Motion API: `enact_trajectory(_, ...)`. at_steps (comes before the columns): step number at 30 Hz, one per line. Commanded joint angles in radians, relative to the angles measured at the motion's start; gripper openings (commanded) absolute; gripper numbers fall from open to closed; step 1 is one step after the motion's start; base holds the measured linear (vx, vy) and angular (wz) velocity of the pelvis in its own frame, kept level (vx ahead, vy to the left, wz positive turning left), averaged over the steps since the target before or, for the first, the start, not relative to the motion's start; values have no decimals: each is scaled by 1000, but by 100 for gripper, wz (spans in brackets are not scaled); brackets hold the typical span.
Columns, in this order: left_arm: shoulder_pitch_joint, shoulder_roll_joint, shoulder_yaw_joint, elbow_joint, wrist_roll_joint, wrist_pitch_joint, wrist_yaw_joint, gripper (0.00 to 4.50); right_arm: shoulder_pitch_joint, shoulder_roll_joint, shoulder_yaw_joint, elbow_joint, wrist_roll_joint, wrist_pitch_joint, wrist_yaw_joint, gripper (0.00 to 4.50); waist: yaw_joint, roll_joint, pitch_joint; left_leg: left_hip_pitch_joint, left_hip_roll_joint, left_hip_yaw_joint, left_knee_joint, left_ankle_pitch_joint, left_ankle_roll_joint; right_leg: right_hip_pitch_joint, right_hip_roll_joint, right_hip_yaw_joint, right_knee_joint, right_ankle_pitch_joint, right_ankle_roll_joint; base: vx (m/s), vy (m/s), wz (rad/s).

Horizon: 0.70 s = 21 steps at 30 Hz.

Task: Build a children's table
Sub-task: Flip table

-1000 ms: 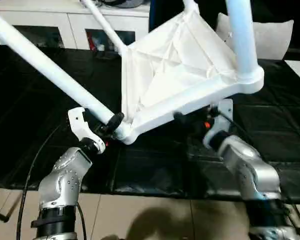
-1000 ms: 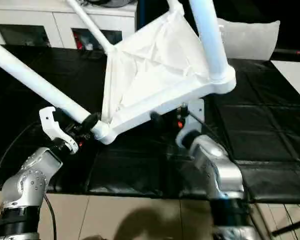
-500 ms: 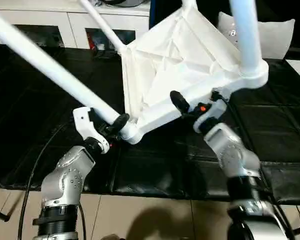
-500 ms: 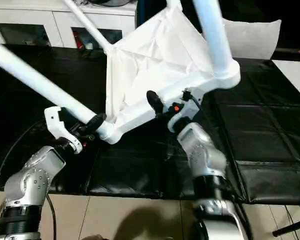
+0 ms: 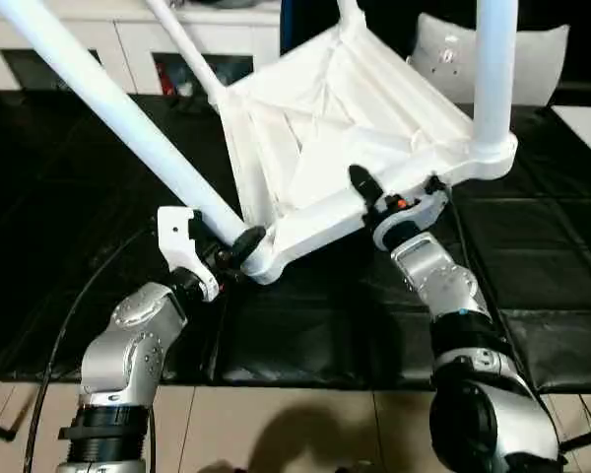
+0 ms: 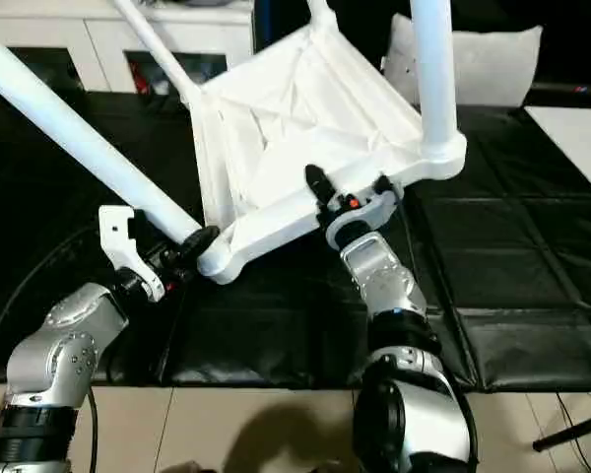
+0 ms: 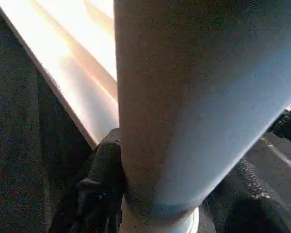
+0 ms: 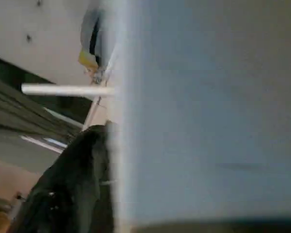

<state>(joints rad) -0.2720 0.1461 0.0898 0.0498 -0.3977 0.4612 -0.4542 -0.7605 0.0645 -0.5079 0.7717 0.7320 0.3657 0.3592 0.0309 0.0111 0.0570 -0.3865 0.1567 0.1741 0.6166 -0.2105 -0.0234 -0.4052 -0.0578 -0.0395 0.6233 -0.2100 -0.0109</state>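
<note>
The long leg (image 5: 118, 118) runs out of the head views at the upper left, so its far end is cut off. The upright leg (image 5: 494, 69) leaves by the top edge, and so does the thin far leg (image 5: 182, 44). The table top (image 5: 345, 118) has the leg at its far corner clipped at the top edge. The left gripper (image 5: 238, 246) is in plain view at the leg's base. In the right wrist view the table top's edge (image 8: 203, 116) is a close blur, covering one finger; only the other finger (image 8: 68, 189) shows, dimly. The cabinet (image 5: 138, 39) is cut off at the top edge.
</note>
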Motion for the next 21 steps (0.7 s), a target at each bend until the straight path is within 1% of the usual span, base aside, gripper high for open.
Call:
enact_trajectory(1,43,-13,-98,48,-1,57,-56,199,-98,16,17,-28,42,9,82,336,10,-3,-80,16,66,-16,-59,79,135,62,-88,42,-38,192,-318,0,0,0)
enact_trajectory(2,44,-12,-98,48,0,56,-57,199,-99,13,17,-24,39,8,85,312,10,-1,-78,16,67,-16,-60,54,131,61,-88,41,-41,147,-319,0,0,0)
enact_trajectory(3,44,-10,-99,48,2,56,-58,199,-99,10,19,-19,34,5,88,312,12,-1,-76,17,68,-15,-61,35,124,60,-87,41,-44,115,-315,0,0,0)
enact_trajectory(4,45,-9,-99,48,4,55,-60,199,-102,9,17,-12,32,3,92,305,13,2,-75,18,70,-16,-63,23,114,59,-87,41,-46,90,-311,0,0,0)
enact_trajectory(5,45,-8,-98,49,6,55,-61,199,-103,7,16,-9,30,0,94,301,12,1,-75,19,70,-16,-63,19,110,58,-86,41,-46,83,-309,0,0,0)
enact_trajectory(6,44,-6,-98,51,10,55,-63,199,-104,5,16,-1,28,-5,98,301,12,3,-74,19,69,-16,-64,12,102,58,-86,41,-47,75,-307,0,0,0)
enact_trajectory(8,44,-1,-103,50,17,55,-68,199,-100,4,20,-4,25,-6,103,273,12,6,-74,20,69,-17,-65,2,91,58,-86,41,-47,67,-304,0,0,0)
enact_trajectory(9,44,3,-107,51,22,53,-69,199,-100,3,20,-4,24,-7,103,266,11,4,-74,19,69,-17,-66,-4,87,59,-85,41,-47,64,-303,0,0,0)
enact_trajectory(11,44,11,-117,52,35,42,-74,199,-97,3,22,-6,22,-8,103,259,13,4,-74,19,68,-17,-66,-9,83,59,-86,41,-48,59,-300,0,0,0)
enact_trajectory(13,44,14,-120,52,42,36,-72,199,-96,2,22,-5,21,-9,102,236,13,4,-75,19,68,-17,-66,-6,81,59,-85,41,-47,64,-299,0,0,0)
enact_trajectory(14,44,17,-123,52,49,26,-72,199,-96,1,23,-4,19,-12,103,227,13,3,-75,18,68,-16,-66,-5,81,60,-85,41,-47,68,-298,0,0,0)
enact_trajectory(17,38,18,-114,57,59,4,-62,199,-96,-3,21,2,12,-26,98,211,14,4,-77,18,68,-17,-64,12,87,60,-85,40,-44,90,-300,0,0,0)
enact_trajectory(18,36,18,-109,55,57,2,-62,234,-97,-4,20,2,11,-30,96,206,14,3,-77,17,68,-17,-63,17,91,60,-85,40,-43,98,-302,0,0,0)
enact_trajectory(19,32,15,-96,52,50,0,-58,255,-98,-5,19,1,8,-37,90,200,15,3,-77,18,68,-16,-63,17,92,59,-85,40,-43,99,-303,0,0,0)
enact_trajectory(20,28,11,-84,49,44,-3,-54,269,-99,-7,18,2,6,-45,84,197,15,2,-78,17,68,-17,-63,20,95,60,-85,40,-43,103,-304,0,0,0)
enact_trajectory(21,25,10,-76,47,33,4,-55,269,-101,-10,18,2,5,-49,83,197,16,2,-78,17,67,-16,-62,20,96,60,-86,40,-43,102,-306,0,0,0)
